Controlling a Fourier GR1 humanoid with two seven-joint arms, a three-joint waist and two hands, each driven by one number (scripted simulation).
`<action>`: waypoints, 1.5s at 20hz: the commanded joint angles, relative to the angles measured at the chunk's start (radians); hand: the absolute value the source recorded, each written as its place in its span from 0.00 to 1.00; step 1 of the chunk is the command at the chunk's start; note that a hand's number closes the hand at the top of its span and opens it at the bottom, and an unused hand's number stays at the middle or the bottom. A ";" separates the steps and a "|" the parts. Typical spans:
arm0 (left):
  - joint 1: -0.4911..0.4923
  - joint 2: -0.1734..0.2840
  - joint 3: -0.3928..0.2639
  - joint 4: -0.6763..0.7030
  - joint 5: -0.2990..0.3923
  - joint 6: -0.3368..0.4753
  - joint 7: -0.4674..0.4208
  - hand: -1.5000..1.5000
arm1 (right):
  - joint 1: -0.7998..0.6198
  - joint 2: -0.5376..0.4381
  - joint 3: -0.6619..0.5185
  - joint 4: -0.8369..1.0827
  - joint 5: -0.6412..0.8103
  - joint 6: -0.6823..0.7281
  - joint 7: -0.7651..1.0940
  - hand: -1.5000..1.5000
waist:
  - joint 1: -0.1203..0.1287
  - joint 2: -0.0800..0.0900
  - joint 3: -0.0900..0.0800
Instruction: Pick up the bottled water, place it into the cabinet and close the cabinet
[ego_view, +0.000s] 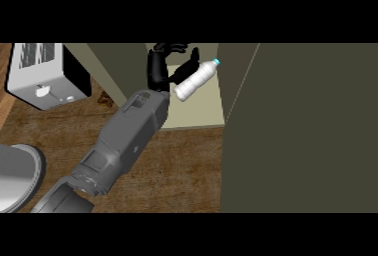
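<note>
Hand: left hand (164, 67) is up at the far end of its grey forearm, fingers and thumb open beside the bottled water (196, 80), inside the cabinet's mouth.
Other hand: the right one isn't in sight at all from here.
Bottle: tilted, teal cap pointing far and right, base nearest the palm; it's over the pale cabinet shelf (199, 112), and I can't tell whether it touches the shelf yet.
Cabinet: the big dark cabinet door (303, 130) stands open on the right, filling that side of the scene, its edge just beside the bottle's cap.
Worktop: brown worktop (184, 165) near us, a white toaster (44, 75) far left, a grey pot (16, 177) at the near left edge, both well away from the action.
Step in hand: drawing the hand out, with the bottle already released inside, by my reckoning.
How to do it well: keep the fingers open and clear of the bottle, and keep the arm off the door edge.
Watch for: a brush of the fingers could knock the bottle over.
After that: swing the door shut once the arm is fully out.
</note>
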 joint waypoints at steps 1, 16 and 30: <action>-0.022 -0.005 0.020 -0.039 0.042 -0.144 -0.009 1.00 | 0.005 -0.012 -0.014 -0.096 -0.072 -0.006 0.069 0.00 | 0.020 -0.009 0.002; 0.262 -0.005 -0.242 -0.413 0.274 -0.344 0.041 0.00 | 0.033 0.002 0.059 -0.163 0.003 -0.034 0.118 0.00 | 0.043 -0.030 0.001; 0.895 0.153 -0.489 -0.994 0.217 -0.253 0.016 0.00 | 0.120 0.013 0.127 -0.187 0.103 -0.087 0.045 0.00 | 0.088 -0.043 0.002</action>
